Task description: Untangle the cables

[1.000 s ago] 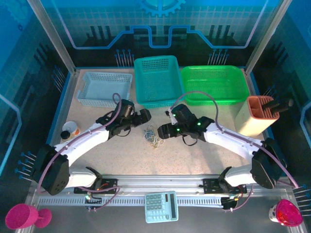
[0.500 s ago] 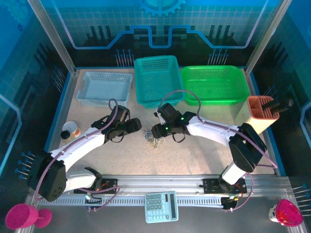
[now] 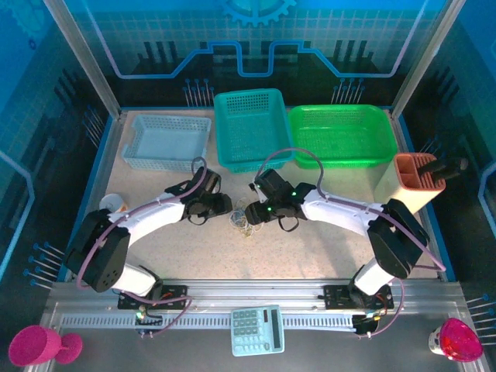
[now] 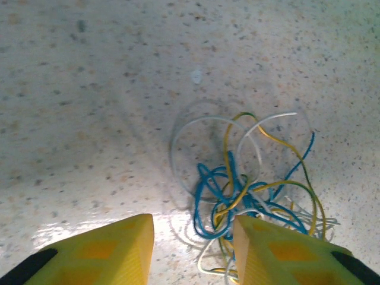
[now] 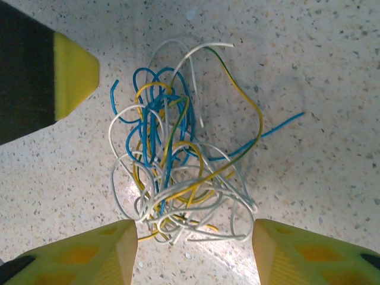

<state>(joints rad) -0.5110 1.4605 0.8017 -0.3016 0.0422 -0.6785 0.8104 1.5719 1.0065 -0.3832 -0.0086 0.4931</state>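
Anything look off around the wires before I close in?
Only the cables themselves: white, yellow and blue wires knotted in one heap on the table, between the open left gripper and right gripper. Nothing looks spilled or damaged.

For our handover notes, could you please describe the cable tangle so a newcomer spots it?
On the speckled table, look in front of the teal basket, between the left end effector and the right end effector. The cables lie there in one small knot of thin white, yellow and blue wires, far finer than the lilac hoses.
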